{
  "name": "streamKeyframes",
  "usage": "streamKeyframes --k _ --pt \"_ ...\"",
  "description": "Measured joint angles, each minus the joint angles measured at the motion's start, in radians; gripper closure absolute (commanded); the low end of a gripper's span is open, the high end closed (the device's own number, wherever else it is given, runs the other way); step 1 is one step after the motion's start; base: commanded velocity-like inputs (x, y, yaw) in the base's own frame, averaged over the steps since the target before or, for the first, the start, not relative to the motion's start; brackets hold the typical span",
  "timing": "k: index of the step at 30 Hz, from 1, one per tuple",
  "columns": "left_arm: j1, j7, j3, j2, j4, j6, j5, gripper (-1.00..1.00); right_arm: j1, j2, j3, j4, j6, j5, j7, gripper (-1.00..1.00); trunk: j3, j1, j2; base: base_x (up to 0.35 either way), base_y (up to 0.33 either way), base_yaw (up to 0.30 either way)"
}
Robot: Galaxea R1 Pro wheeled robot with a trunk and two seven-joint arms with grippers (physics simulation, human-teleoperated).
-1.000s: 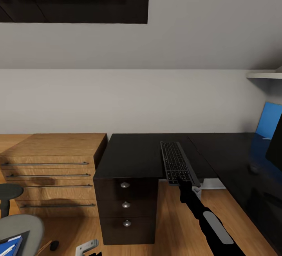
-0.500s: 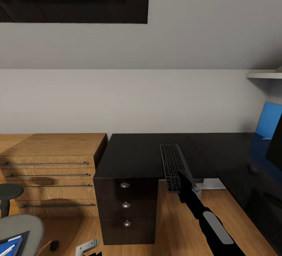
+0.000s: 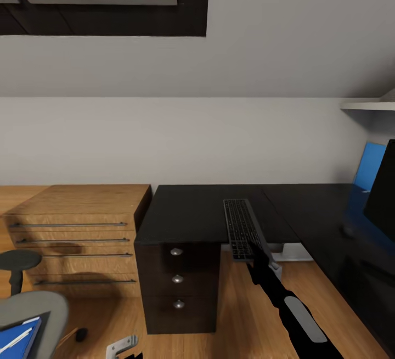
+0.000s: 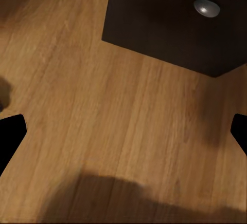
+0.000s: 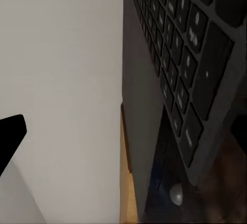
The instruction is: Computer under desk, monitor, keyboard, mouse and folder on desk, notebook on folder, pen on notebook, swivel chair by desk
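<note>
- Keyboard (image 3: pixel 243 228) lies on the black bench (image 3: pixel 197 213), its near end overhanging the front edge, beside the drawer unit (image 3: pixel 177 287) with round silver knobs.
- Right gripper (image 3: pixel 262 256) reaches to the keyboard's near end; in the right wrist view the keys (image 5: pixel 190 64) sit close against it, but whether it is clamped cannot be told.
- Left gripper (image 4: pixel 123 131) hangs spread apart over the wood floor (image 4: pixel 103 111) near the drawer unit's corner.
- Monitor (image 3: pixel 382 194) stands at the bench's far right.
- Swivel chair (image 3: pixel 30 315) sits at lower left, the blue folder (image 3: pixel 16 337) on its seat.
- Light-wood cabinet (image 3: pixel 77 233) stands left of the bench.
</note>
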Motion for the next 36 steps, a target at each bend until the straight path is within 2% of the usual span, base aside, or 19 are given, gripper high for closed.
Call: streamKeyframes --k 19,23,31,33,35,36 --pt "0.000 0.000 0.000 0.000 0.000 0.000 -0.001 -1.00 0.000 0.002 0.005 0.031 -0.002 0.003 0.001 -1.00 0.000 0.000 0.000 -0.289 0.000 0.000" --pt "0.000 0.000 0.000 0.000 0.000 0.000 -0.001 -1.00 0.000 0.003 0.008 0.043 -0.004 0.004 0.001 -1.00 0.000 0.000 0.000 -0.105 0.000 0.000" --pt "0.000 0.001 -0.005 -0.001 0.000 0.000 -0.002 -1.00 0.000 0.020 0.015 0.123 -0.063 0.022 0.001 -1.00 0.000 -0.001 0.000 -0.019 0.000 0.000" --pt "0.000 0.001 -0.006 -0.001 0.000 0.000 -0.002 -1.00 0.000 0.033 0.025 0.147 -0.079 0.037 0.001 -1.00 0.000 -0.001 0.000 -0.003 0.000 0.000" --pt "0.000 0.000 -0.006 -0.001 -0.001 -0.002 -0.002 -1.00 0.000 0.057 0.093 0.236 -0.129 0.140 0.002 -1.00 0.000 -0.001 0.000 -0.001 0.000 0.000" --pt "0.000 0.000 -0.006 -0.001 -0.001 -0.002 -0.002 -1.00 0.000 0.059 0.110 0.256 -0.148 0.168 0.002 -1.00 0.003 -0.004 0.007 0.000 0.000 0.000"
